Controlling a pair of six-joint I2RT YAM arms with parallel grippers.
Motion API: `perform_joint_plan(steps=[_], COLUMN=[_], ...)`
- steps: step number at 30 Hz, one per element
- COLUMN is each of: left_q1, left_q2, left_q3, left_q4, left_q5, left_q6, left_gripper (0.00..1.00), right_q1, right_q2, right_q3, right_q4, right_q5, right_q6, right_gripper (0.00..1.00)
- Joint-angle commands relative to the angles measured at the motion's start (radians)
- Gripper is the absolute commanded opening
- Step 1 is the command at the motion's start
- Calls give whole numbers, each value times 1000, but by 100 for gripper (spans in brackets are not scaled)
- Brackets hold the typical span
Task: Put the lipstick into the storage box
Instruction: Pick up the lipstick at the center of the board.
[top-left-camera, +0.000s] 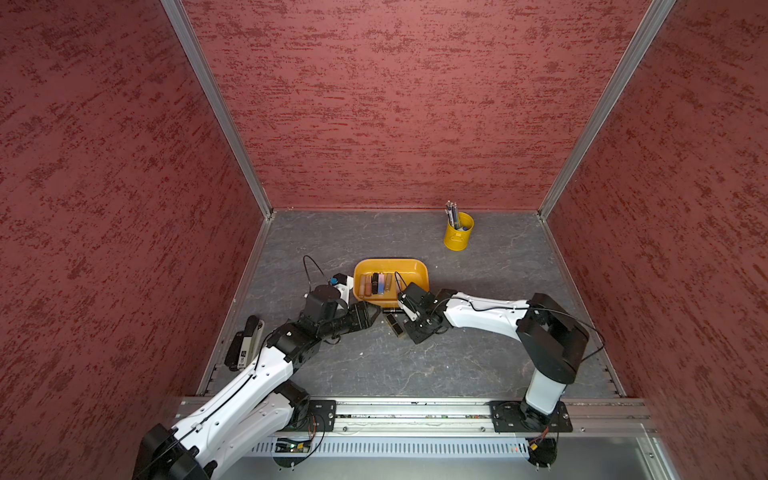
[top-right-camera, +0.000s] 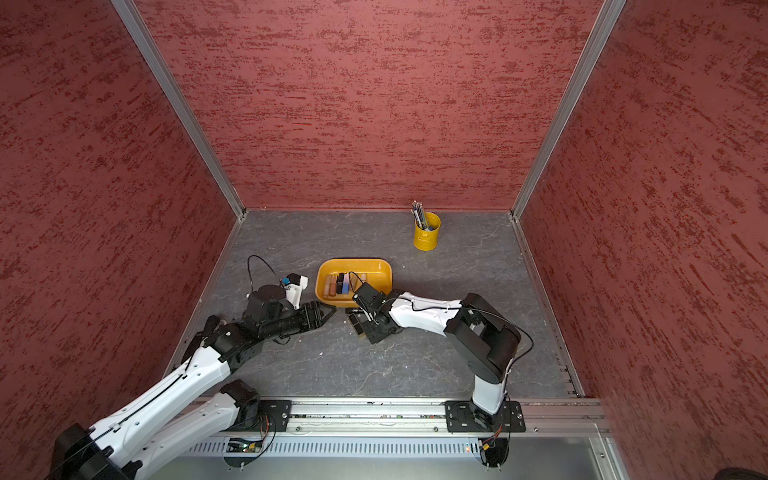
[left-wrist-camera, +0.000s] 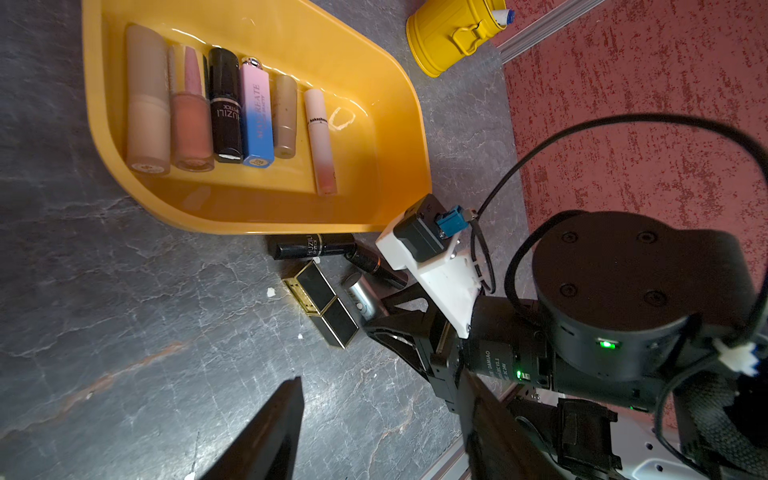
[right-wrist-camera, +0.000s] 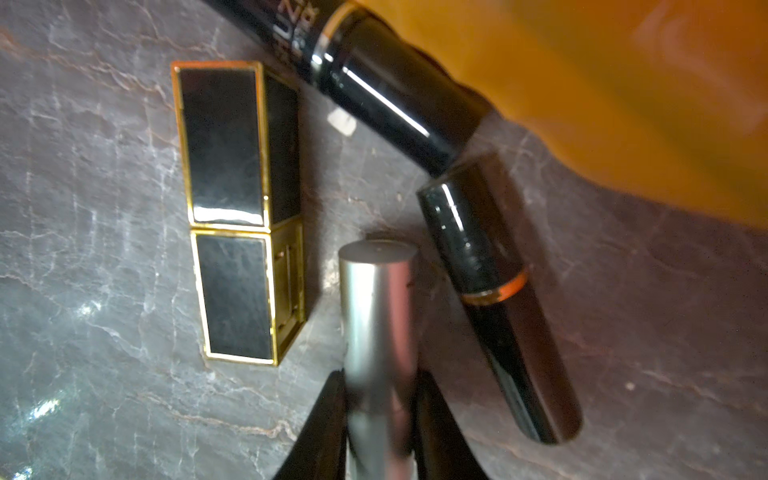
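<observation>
You're facing lab robot cell: red panels (top-left-camera: 374, 104) enclosing grey tabletop (top-left-camera: 478, 357), aluminium rail (top-left-camera: 415, 422) running at 6 o'clock.

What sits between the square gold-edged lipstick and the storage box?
A black round lipstick lies between the square lipstick and the box, alongside the box's wall; the left wrist view shows it clearly.

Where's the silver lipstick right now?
The silver lipstick lies on the table on the robot's side of the storage box, between the fingers of the right gripper. In the right wrist view, the black-and-gold lipstick and an orange-banded black lipstick flank it.
</observation>
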Motion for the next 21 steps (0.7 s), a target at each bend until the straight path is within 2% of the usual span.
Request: perform_joint_plan(steps=[1, 12, 21], left_q1=[10, 19, 22], left_q2=[-19, -41, -56], left_q3=[-14, -20, -33], left_q4=[-2, 69, 220], left_q5=[7, 59, 152], left_q6=[-6, -31, -58], left_gripper=[63, 64, 72], right_q1=[8, 7, 0], right_q2=[-32, -212, -391], right_q3=[16, -19, -13], right_q4=[9, -6, -5], right_q5=[10, -84, -158], right_q6=[8, 35, 83], right_gripper=[16, 16, 16])
